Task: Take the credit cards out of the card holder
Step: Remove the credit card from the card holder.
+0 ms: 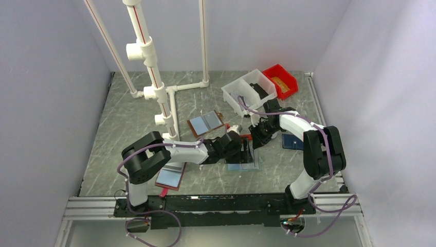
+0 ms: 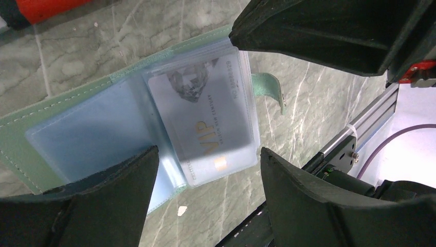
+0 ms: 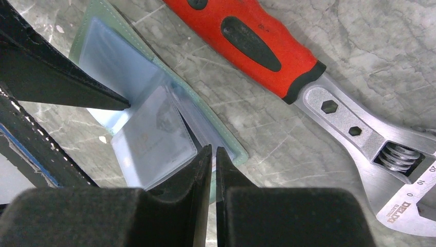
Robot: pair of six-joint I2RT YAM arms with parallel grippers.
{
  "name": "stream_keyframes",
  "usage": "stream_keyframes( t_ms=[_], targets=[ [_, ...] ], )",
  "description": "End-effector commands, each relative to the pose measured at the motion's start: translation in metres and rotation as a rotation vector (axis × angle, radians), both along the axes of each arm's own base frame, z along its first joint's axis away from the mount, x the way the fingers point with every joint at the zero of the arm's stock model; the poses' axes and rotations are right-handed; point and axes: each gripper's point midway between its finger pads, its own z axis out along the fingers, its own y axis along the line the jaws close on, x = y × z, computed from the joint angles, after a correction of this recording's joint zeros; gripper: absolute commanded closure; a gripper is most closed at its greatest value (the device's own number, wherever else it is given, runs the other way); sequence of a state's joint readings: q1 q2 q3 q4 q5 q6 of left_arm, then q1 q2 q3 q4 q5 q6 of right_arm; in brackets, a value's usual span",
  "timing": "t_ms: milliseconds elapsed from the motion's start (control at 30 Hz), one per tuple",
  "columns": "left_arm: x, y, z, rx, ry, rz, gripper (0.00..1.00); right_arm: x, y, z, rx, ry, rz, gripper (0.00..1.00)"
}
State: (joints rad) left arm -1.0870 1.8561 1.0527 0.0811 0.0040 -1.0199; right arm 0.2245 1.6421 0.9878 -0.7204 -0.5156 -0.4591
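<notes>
I'm hovering the left gripper [image 2: 205,159] with its fingers spread wide over the open mint card holder [image 2: 77,134], which is lying flat on the table [image 1: 128,128] between the two arms, toward the near edge. A pale VIP card [image 2: 205,113] is sitting in a clear sleeve, right between my left fingers. The right gripper [image 3: 213,150] is showing fingers pressed almost together, tips at the holder's edge; I can't tell if any sleeve is caught. Risk I'm seeing: closing left could pinch sleeve plus card, lifting the whole holder instead of sliding the card out. If the right tips slip off, nothing is pinning it. The red-handled adjustable wrench [image 3: 267,41] is lying just beside the holder and could get bumped.
</notes>
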Motion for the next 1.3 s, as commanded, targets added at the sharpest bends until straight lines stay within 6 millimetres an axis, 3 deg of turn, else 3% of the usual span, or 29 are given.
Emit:
stream_keyframes(
  t_ms=[0,533,700,967,1267],
  targets=[
    [0.0,-0.003,0.001,0.013,0.026,0.009,0.22,0.0,0.009,0.008,0.043,-0.009,0.019,0.91],
    [-0.003,-0.008,-0.006,0.024,0.05,-0.013,0.2,-0.01,0.024,0.014,0.097,0.011,0.09,0.91],
    [0.0,-0.002,-0.005,0.034,0.051,0.022,0.27,-0.005,0.017,0.006,0.042,0.002,0.062,0.91],
    [-0.003,0.008,0.001,0.023,0.063,0.049,0.28,-0.002,0.013,0.005,0.019,-0.009,0.05,0.9],
    [0.003,0.02,0.011,0.012,0.046,0.091,0.36,-0.002,0.012,0.005,0.017,-0.012,0.051,0.9]
  ],
)
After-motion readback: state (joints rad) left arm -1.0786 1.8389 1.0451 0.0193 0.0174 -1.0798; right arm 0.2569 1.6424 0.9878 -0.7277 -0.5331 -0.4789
